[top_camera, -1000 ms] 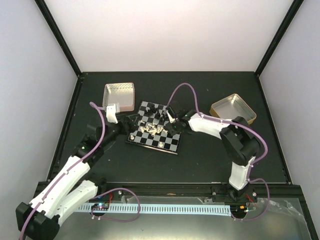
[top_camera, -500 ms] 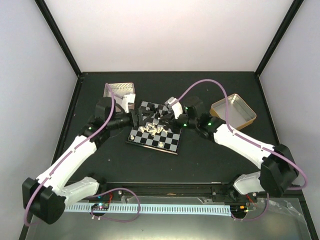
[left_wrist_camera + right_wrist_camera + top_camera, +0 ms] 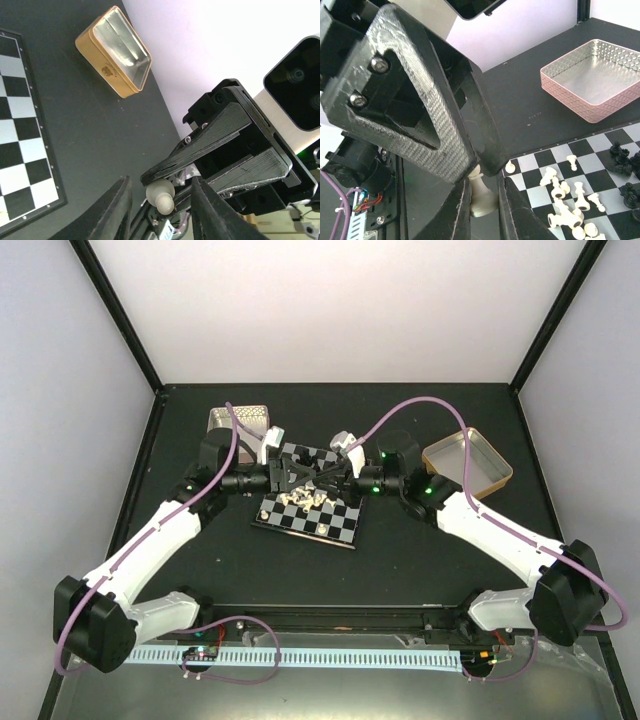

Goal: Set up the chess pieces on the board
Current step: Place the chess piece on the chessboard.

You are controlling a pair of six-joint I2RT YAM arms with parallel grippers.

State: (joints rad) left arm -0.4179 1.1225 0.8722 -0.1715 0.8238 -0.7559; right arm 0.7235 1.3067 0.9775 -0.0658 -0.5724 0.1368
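Above the far part of the board my two grippers meet tip to tip. My right gripper is shut on the base of a cream-white chess piece, a pawn by its round head. My left gripper stands open around that head, with a gap on each side. In the top view the left gripper and the right gripper hide the piece. A heap of white chess pieces lies toppled on the board, and black ones cluster at its far side.
An empty pink tin sits behind the left arm, also in the right wrist view. An empty gold tin lies to the board's right, also in the left wrist view. White walls enclose the black table.
Both arms stretched out and the left gripper swung right to meet the right one above the board. The left jaws have narrowed around the piece's head. The right grip is unchanged.
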